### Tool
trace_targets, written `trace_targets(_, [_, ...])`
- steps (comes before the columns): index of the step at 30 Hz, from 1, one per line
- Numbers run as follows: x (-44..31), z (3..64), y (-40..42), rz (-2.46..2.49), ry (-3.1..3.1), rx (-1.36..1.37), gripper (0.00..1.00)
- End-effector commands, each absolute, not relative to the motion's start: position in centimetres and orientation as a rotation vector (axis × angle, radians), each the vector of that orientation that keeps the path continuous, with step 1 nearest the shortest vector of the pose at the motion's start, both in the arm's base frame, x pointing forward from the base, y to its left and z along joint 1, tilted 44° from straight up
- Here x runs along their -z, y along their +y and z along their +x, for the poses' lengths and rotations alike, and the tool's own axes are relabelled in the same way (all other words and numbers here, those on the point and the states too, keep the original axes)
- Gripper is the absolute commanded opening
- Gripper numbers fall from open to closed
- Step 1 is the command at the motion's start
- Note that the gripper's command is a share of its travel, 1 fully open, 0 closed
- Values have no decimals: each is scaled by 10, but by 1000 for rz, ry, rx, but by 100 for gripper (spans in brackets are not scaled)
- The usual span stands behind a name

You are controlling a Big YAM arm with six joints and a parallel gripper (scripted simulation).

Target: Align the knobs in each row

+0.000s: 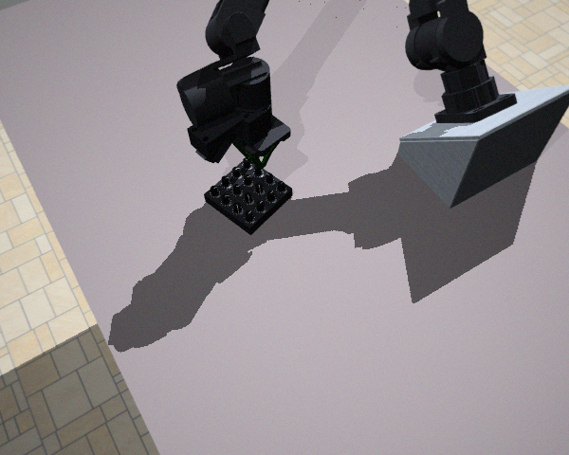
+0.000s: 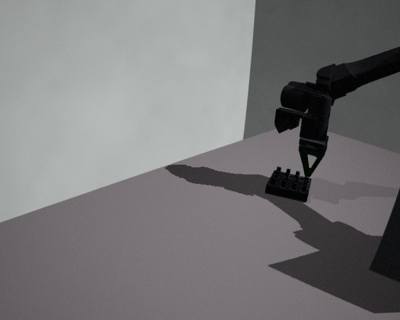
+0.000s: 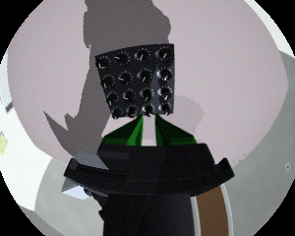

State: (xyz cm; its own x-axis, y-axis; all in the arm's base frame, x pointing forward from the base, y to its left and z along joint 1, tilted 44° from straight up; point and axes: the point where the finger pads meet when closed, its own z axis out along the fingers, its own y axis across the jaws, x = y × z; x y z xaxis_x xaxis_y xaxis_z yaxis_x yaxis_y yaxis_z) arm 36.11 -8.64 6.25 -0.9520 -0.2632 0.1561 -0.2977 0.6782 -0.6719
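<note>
matt black box (image 1: 250, 228) (image 2: 285, 195) (image 3: 154, 104), smooth green fingers (image 1: 258, 165) (image 2: 309, 175)

The knob box (image 1: 250, 228) (image 2: 286, 195) (image 3: 154, 66) is a low, square black block, lying flat and upright on the table (image 1: 373, 342) (image 2: 124, 258) (image 3: 226, 74), knobs upward. In the top view it sits diagonally, one corner toward the bottom of the view, nearer the table's left edge than its right; in the exterior view it is toward the table's far corner. Sixteen small black knobs (image 1: 248, 198) (image 2: 284, 183) (image 3: 125, 77) stand up in four rows of four, ringed by fine white marks. Pale lines show on several, pointing different ways; the printed names are too small to read.
</note>
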Motion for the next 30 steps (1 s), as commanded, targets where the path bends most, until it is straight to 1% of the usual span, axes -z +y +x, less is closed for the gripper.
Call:
trace_targets(1, [-60,365,-84,489,-2838,-1154,18])
trace_targets(2, [-60,365,-84,489,-2838,-1154,18])
trace_targets(3, [-73,381,-83,472,-2875,-1172,18])
trace_targets(7, [-70,367,-83,477,-2867,-1168,18])
trace_targets(30, [-73,369,-83,473,-2874,-1172,18])
